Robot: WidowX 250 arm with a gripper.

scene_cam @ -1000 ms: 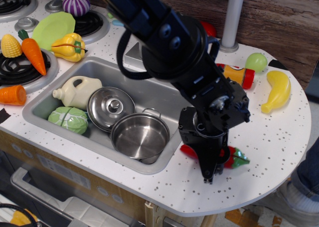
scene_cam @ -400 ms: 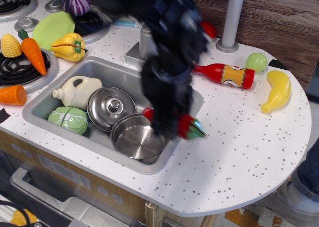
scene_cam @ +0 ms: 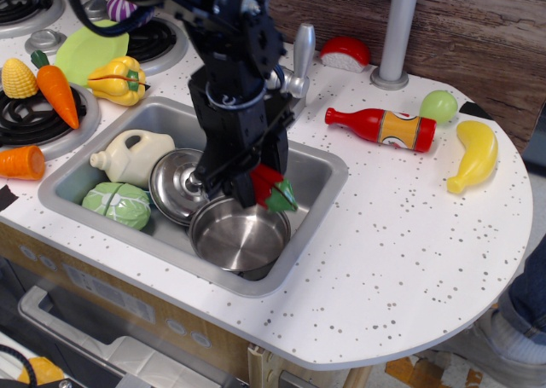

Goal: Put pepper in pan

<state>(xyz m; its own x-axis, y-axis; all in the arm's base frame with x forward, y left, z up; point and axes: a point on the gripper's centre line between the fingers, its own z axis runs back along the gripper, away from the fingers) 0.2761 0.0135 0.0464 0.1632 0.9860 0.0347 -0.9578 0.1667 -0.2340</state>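
Note:
The pan [scene_cam: 239,234], a shiny steel pot, stands in the front right of the sink [scene_cam: 320,179]. My black gripper [scene_cam: 247,183] hangs just above the pan's far rim. It is shut on the red pepper [scene_cam: 271,188], whose green stem cap points right and down. Most of the pepper's red body is hidden behind the gripper. The pepper is in the air, above the pan's rim.
In the sink lie a domed steel lid [scene_cam: 188,183], a cream jug [scene_cam: 132,156] and a green cabbage [scene_cam: 118,205]. A red bottle [scene_cam: 380,125], a green ball [scene_cam: 438,107] and a banana [scene_cam: 473,155] lie on the counter at right. Yellow bell pepper [scene_cam: 119,79] and carrot [scene_cam: 55,91] at left.
My gripper picked the pepper up off the counter at the right of the sink and carried it left, to above the pan's rim.

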